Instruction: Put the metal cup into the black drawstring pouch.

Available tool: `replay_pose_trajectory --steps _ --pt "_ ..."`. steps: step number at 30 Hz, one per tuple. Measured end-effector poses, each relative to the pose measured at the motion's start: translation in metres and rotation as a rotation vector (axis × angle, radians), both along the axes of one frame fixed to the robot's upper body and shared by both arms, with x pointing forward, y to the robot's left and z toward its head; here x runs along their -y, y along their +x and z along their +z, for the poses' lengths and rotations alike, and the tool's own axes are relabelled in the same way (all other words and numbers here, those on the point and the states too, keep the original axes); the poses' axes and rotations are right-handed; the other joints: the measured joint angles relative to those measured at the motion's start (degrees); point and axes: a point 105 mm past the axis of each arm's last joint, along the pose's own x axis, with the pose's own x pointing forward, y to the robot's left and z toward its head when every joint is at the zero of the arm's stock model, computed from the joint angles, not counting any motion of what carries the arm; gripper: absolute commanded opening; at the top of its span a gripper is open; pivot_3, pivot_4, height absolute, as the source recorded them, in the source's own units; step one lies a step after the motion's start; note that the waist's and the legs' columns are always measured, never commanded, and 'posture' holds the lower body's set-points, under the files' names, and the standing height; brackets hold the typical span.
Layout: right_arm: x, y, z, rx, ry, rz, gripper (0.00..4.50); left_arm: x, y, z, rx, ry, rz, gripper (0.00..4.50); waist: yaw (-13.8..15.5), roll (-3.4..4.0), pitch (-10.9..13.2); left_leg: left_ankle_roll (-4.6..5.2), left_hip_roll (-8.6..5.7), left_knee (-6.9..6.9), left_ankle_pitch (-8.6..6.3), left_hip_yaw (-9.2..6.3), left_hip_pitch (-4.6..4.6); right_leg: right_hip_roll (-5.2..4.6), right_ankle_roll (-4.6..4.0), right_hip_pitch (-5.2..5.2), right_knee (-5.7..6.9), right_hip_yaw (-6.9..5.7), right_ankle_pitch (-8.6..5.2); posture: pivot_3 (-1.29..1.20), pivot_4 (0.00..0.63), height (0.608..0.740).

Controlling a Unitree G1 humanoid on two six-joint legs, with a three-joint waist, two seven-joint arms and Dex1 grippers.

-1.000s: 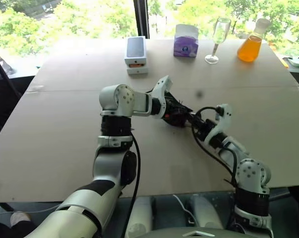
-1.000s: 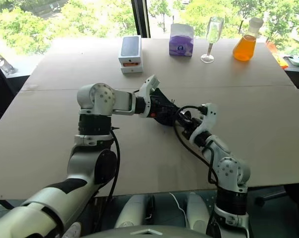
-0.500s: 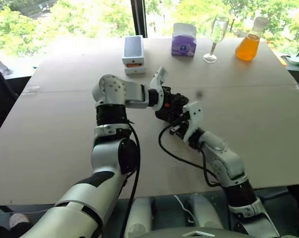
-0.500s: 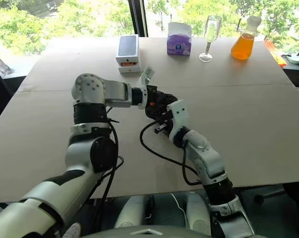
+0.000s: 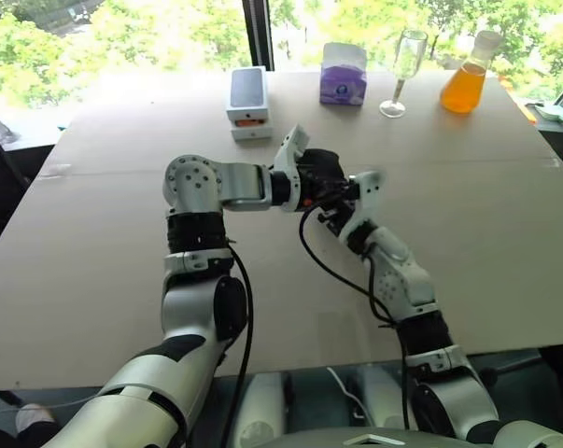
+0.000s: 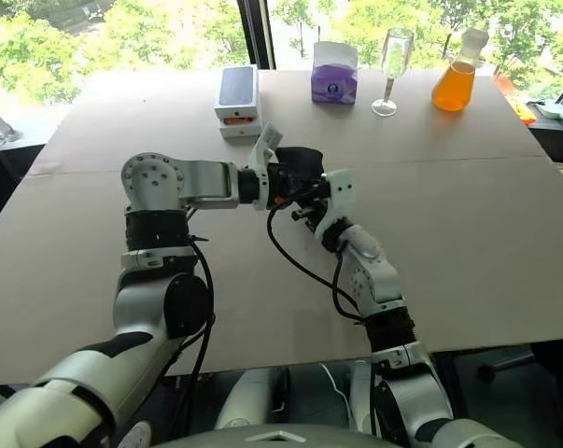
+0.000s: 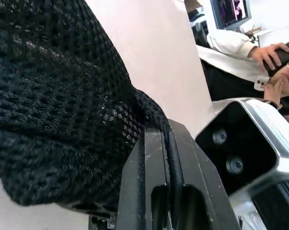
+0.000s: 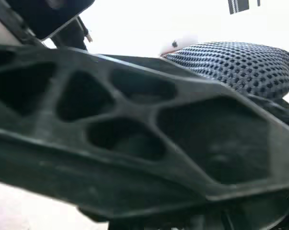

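The black drawstring pouch (image 5: 320,170) hangs just above the middle of the table, bunched into a dark mesh lump (image 7: 53,96). My left gripper (image 5: 316,189) reaches in from the left and is shut on the pouch's edge, with fabric pinched between its fingers (image 7: 149,158). From the near right my right gripper (image 5: 335,207) comes up shut against the pouch's underside. Whether it pinches fabric or cord is hidden. One of its fingers (image 8: 134,134) lies right before the mesh (image 8: 240,62). The metal cup is hidden.
Along the table's (image 5: 94,233) far edge stand a white phone box (image 5: 248,101), a purple tissue box (image 5: 344,73), a clear wine glass (image 5: 402,70) and a flask of orange liquid (image 5: 468,79). A person (image 7: 249,52) sits off to the near side of the table.
My right arm has swung in to the left and rolled its wrist, closing up under the pouch. The left gripper has kept its hold and lifted the pouch slightly.
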Motion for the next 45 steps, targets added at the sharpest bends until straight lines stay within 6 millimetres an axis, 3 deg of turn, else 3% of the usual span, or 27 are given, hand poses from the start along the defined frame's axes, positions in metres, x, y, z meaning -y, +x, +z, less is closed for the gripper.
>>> replay_pose_trajectory --steps 5,7,10,15,20,23,24,27,31,32,34,36,39,45 --pt "-0.007 -0.006 0.006 -0.080 0.139 0.082 0.07 -0.002 -0.002 0.004 -0.001 -0.011 0.009 0.00 0.5 0.00 0.0 0.00 0.00 0.00 0.00 -0.04 0.00 0.06 0.00 -0.01 0.02 -0.03 0.00 0.00 0.150 0.740" --pt "0.001 -0.004 0.007 -0.193 0.294 0.099 0.07 -0.005 -0.003 0.005 0.004 -0.017 0.014 0.00 0.6 0.01 0.0 0.00 0.05 -0.05 0.00 -0.06 0.04 0.05 0.00 0.01 0.03 -0.04 0.00 0.00 0.150 0.740" --pt "0.012 0.001 0.000 -0.280 0.362 0.067 0.07 -0.004 -0.008 -0.002 -0.019 -0.030 0.003 0.00 0.7 0.01 0.0 0.00 0.02 -0.05 0.00 -0.02 0.02 0.00 0.00 0.00 0.01 -0.02 0.00 0.00 0.150 0.740" --pt "0.019 0.005 -0.005 -0.331 0.365 0.026 0.07 0.004 -0.012 -0.009 -0.057 -0.033 0.008 0.00 0.8 -0.01 0.0 0.01 -0.11 -0.05 0.00 -0.01 0.00 0.04 0.00 -0.01 0.00 -0.02 0.00 0.00 0.150 0.740" --pt "0.022 0.005 -0.006 -0.363 0.348 0.030 0.07 -0.002 -0.014 -0.010 -0.066 -0.044 0.026 0.00 0.7 0.00 0.0 0.01 -0.06 -0.08 0.00 -0.01 0.02 0.11 -0.01 -0.02 0.01 -0.01 0.00 0.00 0.150 0.740" --pt "0.021 0.001 -0.008 -0.285 0.198 0.057 0.07 0.001 -0.018 -0.016 -0.087 -0.069 0.020 0.00 0.9 -0.01 0.0 0.01 -0.12 -0.04 0.00 0.01 0.00 0.07 0.00 -0.01 -0.03 0.00 0.00 0.00 0.150 0.740" --pt "0.015 -0.003 -0.008 -0.192 0.044 0.077 0.07 0.001 -0.017 -0.015 -0.082 -0.066 0.035 0.00 0.9 -0.01 0.0 0.02 -0.14 -0.02 0.00 0.01 0.03 0.08 0.00 0.02 -0.04 0.00 0.00 0.00 0.150 0.740" --pt "0.006 -0.008 -0.011 -0.062 -0.145 0.106 0.07 0.000 -0.014 -0.014 -0.076 -0.058 0.061 0.00 0.8 -0.01 0.0 0.01 -0.12 -0.02 0.00 -0.01 0.08 0.14 0.01 0.04 -0.02 0.00 0.00 0.00 0.150 0.740" --pt "0.000 -0.006 -0.013 0.005 -0.218 0.106 0.07 -0.005 -0.012 -0.014 -0.066 -0.039 0.083 0.00 0.6 -0.01 0.0 0.00 -0.08 -0.02 0.01 -0.01 0.09 0.17 0.00 0.04 0.01 0.01 0.00 0.00 0.150 0.740" --pt "-0.001 -0.006 -0.014 0.009 -0.225 0.108 0.57 -0.006 -0.011 -0.014 -0.065 -0.035 0.086 0.00 0.6 -0.02 0.0 0.00 -0.07 -0.02 0.01 -0.01 0.10 0.17 0.00 0.04 0.02 0.01 0.00 0.00 0.150 0.740" --pt "-0.005 -0.004 -0.013 0.023 -0.259 0.122 1.00 -0.014 -0.010 -0.013 -0.043 0.001 0.108 0.00 0.6 -0.02 0.0 0.00 -0.07 -0.02 0.01 -0.02 0.09 0.17 0.00 0.04 0.01 0.01 0.00 0.00 0.150 0.740" --pt "-0.012 -0.006 -0.016 0.019 -0.277 0.150 1.74 -0.023 -0.011 -0.012 -0.009 0.056 0.130 0.00 0.6 -0.01 0.0 -0.01 -0.06 -0.02 0.01 -0.03 0.06 0.16 0.00 0.03 0.00 0.00 0.00 0.00 0.150 0.740" --pt "-0.025 -0.013 -0.012 0.033 -0.292 0.217 3.12 -0.037 -0.013 -0.003 0.072 0.130 0.176 0.00 0.6 -0.02 0.0 -0.02 -0.05 -0.04 0.01 -0.02 0.02 0.12 0.00 0.01 -0.04 0.01 0.00 0.00 0.150 0.740" --pt "-0.028 -0.034 0.000 0.069 -0.336 0.335 3.12 -0.048 -0.024 -0.006 0.177 0.266 0.234 0.00 1.1 -0.02 0.0 -0.02 -0.11 -0.05 0.00 -0.05 0.03 -0.02 0.00 0.02 -0.05 -0.04 0.00 0.00 0.150 0.740"
